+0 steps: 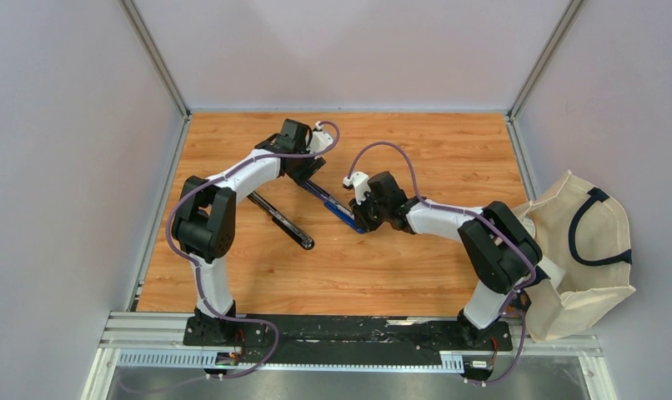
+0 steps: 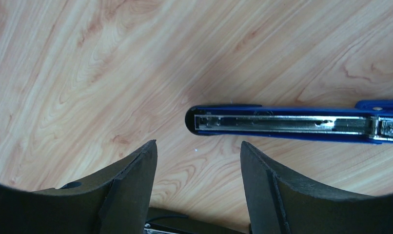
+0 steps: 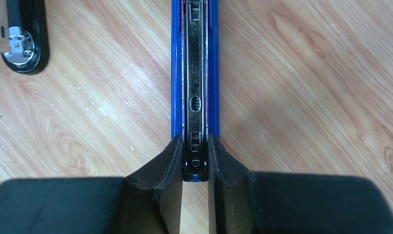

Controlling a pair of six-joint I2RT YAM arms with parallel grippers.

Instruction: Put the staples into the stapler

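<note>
The stapler lies opened flat on the wooden table. Its blue top arm (image 1: pixel 337 208) shows a bare metal channel (image 2: pixel 282 124), and a separate black stapler lies to the left. My right gripper (image 3: pixel 195 163) is shut on the free end of the blue arm (image 3: pixel 195 73), one finger on each side. My left gripper (image 2: pixel 199 153) hangs open over bare wood beside the blue arm's other end, touching nothing. The black stapler's tip (image 3: pixel 21 44) shows in the right wrist view. The staples are out of view.
A beige tote bag (image 1: pixel 583 250) with dark handles hangs off the table's right side by the right arm's base. Grey walls close in the left, back and right edges. A metal rail (image 1: pixel 349 333) runs along the near edge.
</note>
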